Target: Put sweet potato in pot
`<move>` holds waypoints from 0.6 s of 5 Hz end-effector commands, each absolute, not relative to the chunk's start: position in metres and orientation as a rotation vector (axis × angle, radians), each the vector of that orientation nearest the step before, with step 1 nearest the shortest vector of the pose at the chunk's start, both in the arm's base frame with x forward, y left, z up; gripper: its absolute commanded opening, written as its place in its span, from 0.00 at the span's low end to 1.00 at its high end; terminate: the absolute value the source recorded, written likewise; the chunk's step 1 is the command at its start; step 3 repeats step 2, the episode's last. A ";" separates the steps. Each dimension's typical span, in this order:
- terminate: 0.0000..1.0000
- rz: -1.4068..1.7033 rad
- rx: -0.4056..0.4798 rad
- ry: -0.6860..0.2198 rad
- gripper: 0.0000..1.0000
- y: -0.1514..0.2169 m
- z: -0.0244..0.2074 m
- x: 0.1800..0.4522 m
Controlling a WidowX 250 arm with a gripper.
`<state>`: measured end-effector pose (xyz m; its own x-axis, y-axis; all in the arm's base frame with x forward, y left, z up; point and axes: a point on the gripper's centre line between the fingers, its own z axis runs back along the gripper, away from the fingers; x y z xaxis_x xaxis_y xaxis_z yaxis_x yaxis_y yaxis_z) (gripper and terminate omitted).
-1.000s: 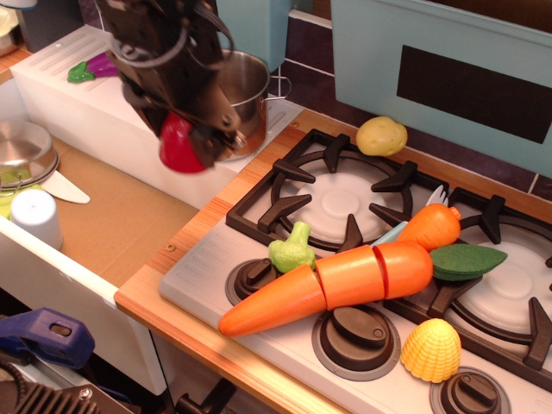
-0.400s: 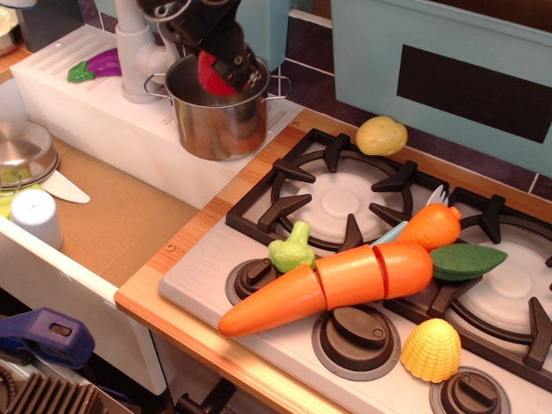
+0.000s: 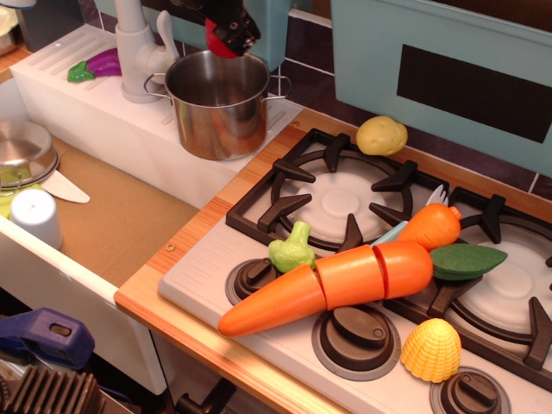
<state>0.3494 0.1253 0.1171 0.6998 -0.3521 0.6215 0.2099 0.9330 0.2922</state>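
The hand (image 3: 231, 33), closed it seems on the light, stiff, slippery sweet potato (image 3: 215, 40), hangs over the pot's (image 3: 217, 108) far rim.

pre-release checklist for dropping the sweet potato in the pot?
1. Sweet potato held by gripper: ok, red shows between the jaws.
2. Gripper over pot opening: cannot tell; it sits at the back rim, one view only.
3. Pot interior free: ok, nothing seen inside.
4. Pot upright on the white ledge: ok.
5. Faucet clear of the drop: ok, it stands left of the pot.
6. Height above rim: cannot tell.
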 end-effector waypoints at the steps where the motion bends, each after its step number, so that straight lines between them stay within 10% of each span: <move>1: 0.00 -0.323 0.232 -0.771 1.00 0.130 0.132 0.355; 2: 1.00 -0.323 0.232 -0.771 1.00 0.130 0.132 0.355; 3: 1.00 -0.323 0.232 -0.771 1.00 0.130 0.132 0.355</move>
